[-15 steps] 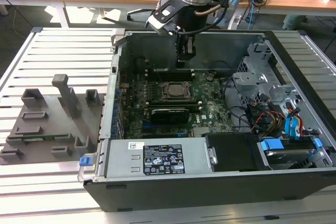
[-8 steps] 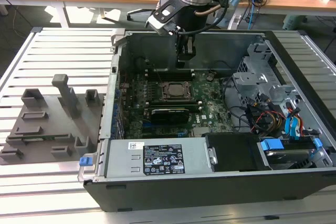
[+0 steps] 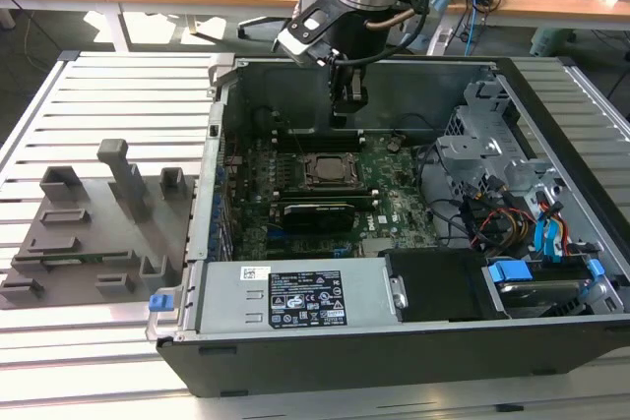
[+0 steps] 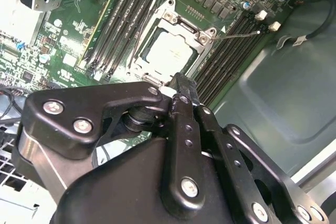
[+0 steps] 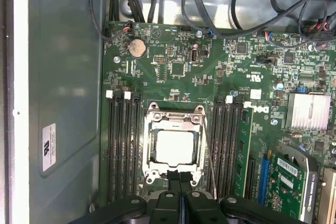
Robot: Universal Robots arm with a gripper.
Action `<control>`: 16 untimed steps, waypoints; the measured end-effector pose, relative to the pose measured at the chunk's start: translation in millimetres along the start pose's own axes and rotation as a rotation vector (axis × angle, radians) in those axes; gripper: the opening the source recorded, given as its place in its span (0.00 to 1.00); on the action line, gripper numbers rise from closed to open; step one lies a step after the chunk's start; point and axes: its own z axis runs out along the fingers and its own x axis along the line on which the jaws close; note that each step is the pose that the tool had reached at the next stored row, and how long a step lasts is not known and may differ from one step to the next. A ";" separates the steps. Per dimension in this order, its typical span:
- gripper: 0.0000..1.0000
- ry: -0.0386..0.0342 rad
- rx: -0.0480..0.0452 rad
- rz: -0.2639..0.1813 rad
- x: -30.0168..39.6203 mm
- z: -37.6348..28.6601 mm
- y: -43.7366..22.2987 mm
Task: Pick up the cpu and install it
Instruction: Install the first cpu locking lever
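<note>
Slatted metal table [image 3: 98, 95] carries an open PC case [image 3: 295, 341], w/ a grey tray [image 3: 89, 233] beside it on the exterior view's left. Gripper [image 5: 179, 177] hangs over the motherboard [image 5: 173, 72], fingers pressed together, nothing betw. them. Cpu [image 5: 177, 148] lies flat inside the socket frame [image 5: 149, 129], below the fingertips and apart from them.

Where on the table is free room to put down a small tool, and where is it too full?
Bare slats of the table lie beyond the grey tray, up to the computer case; a narrower strip runs in front of the tray. Inside the case it is crowded: motherboard with the cpu seated, cables beside the drive cage, the gripper above.
</note>
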 end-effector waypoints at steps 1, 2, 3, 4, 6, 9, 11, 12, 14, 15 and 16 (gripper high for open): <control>0.11 -0.0010 -0.0003 -0.014 0.0 0.1 0.0; 0.11 -0.0031 -0.0005 -0.039 0.0 0.0 0.0; 0.11 -0.0048 -0.0008 -0.061 0.0 0.0 0.0; 0.11 -0.0072 -0.0013 -0.092 0.0 0.1 0.0; 0.11 -0.0104 -0.0017 -0.133 0.0 0.0 0.0; 0.11 -0.0158 -0.0026 -0.202 0.0 0.1 0.0; 0.11 -0.0180 -0.0029 -0.229 0.0 0.0 0.0; 0.11 -0.0185 -0.0030 -0.236 0.0 0.0 0.0; 0.11 -0.0201 -0.0033 -0.256 0.0 0.1 0.1; 0.11 -0.0211 -0.0035 -0.269 0.0 0.1 0.1; 0.11 -0.0220 -0.0037 -0.282 0.0 0.1 0.2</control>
